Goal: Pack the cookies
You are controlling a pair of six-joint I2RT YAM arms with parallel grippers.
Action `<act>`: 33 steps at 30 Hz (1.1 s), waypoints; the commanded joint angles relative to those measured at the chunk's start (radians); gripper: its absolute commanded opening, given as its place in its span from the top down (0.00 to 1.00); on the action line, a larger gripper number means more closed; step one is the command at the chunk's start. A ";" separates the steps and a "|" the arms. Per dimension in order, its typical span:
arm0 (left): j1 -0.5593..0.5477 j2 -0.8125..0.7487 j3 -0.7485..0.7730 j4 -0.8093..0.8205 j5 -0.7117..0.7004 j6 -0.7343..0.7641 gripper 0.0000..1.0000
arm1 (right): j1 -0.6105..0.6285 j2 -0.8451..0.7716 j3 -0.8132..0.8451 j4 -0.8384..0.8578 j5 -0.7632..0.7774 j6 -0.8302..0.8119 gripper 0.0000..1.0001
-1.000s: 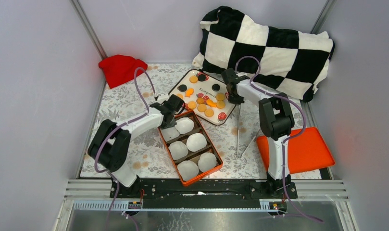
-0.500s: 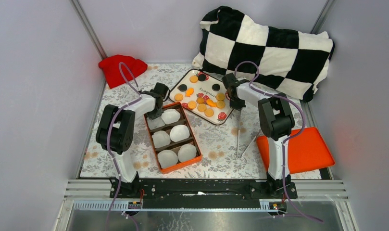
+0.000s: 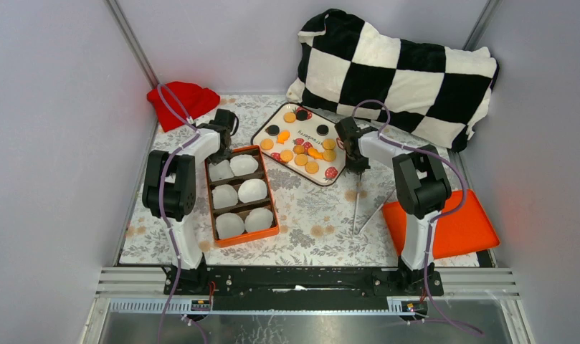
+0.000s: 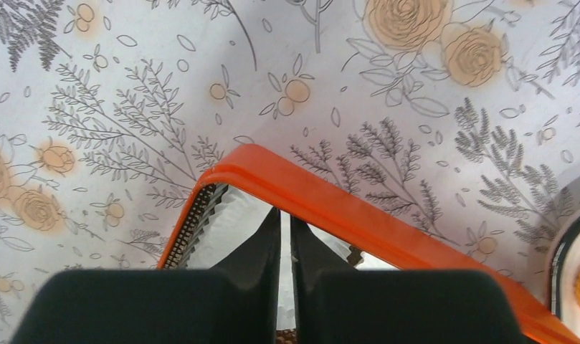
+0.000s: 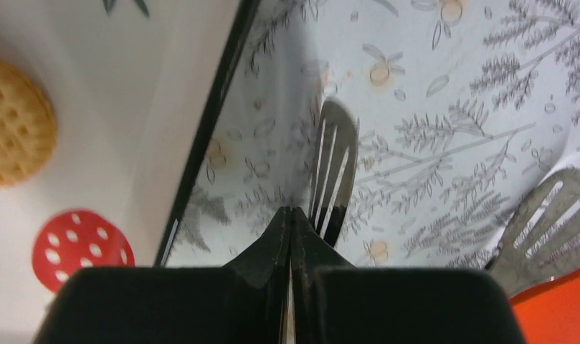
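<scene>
The cookies (image 3: 301, 147), several orange-golden discs and a few black ones, lie on a white tray (image 3: 335, 163) at the back middle. My left gripper (image 3: 220, 145) is at the far left corner of an orange box (image 3: 247, 240) holding white paper cups (image 3: 252, 190). In the left wrist view its fingertips (image 4: 284, 213) stand inside the box rim (image 4: 358, 208) over a cup (image 4: 236, 222), closed to a thin gap. My right gripper (image 3: 355, 159) is shut and empty just right of the tray. Its tips (image 5: 290, 211) rest beside a slotted metal tongs end (image 5: 335, 168). One golden cookie (image 5: 14, 132) shows there.
Metal tongs (image 3: 358, 204) lie on the floral cloth right of the tray. An orange lid (image 3: 452, 222) lies at the right. A red cloth (image 3: 181, 100) is at the back left. A checkered pillow (image 3: 401, 72) fills the back right. Grey walls close both sides.
My left gripper has moved left and away, and the orange box has slid left with it and turned straighter. My right gripper has shifted slightly nearer, toward the tongs.
</scene>
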 commanded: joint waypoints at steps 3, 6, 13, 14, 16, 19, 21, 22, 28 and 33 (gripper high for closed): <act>-0.049 -0.094 -0.018 0.084 -0.043 -0.026 0.88 | 0.053 -0.177 -0.025 0.013 -0.021 -0.035 0.82; -0.121 -0.224 -0.047 0.084 -0.100 -0.041 0.65 | 0.077 -0.197 0.037 -0.002 -0.033 -0.053 0.49; -0.197 -0.384 -0.022 0.050 -0.046 -0.014 0.49 | 0.109 -0.098 0.141 -0.016 -0.158 -0.083 0.85; -0.212 -0.403 -0.025 0.051 -0.041 -0.006 0.51 | 0.111 -0.072 0.149 -0.015 -0.183 -0.083 0.94; -0.252 -0.446 -0.042 0.049 -0.037 0.008 0.61 | 0.124 -0.019 0.168 -0.014 -0.205 -0.081 1.00; -0.308 -0.514 -0.082 0.044 -0.042 0.012 0.78 | 0.147 0.049 0.184 -0.001 -0.220 -0.077 1.00; -0.333 -0.552 -0.116 0.027 -0.045 0.002 0.85 | 0.155 0.076 0.190 0.006 -0.246 -0.067 1.00; -0.339 -0.568 -0.133 0.024 -0.045 0.000 0.87 | 0.160 0.083 0.188 0.008 -0.254 -0.063 1.00; -0.341 -0.599 -0.190 0.009 -0.079 -0.003 0.88 | 0.222 0.040 0.094 0.019 -0.271 -0.047 1.00; -0.341 -0.550 -0.177 0.029 -0.053 -0.006 0.88 | 0.308 -0.042 -0.043 0.016 -0.312 -0.021 1.00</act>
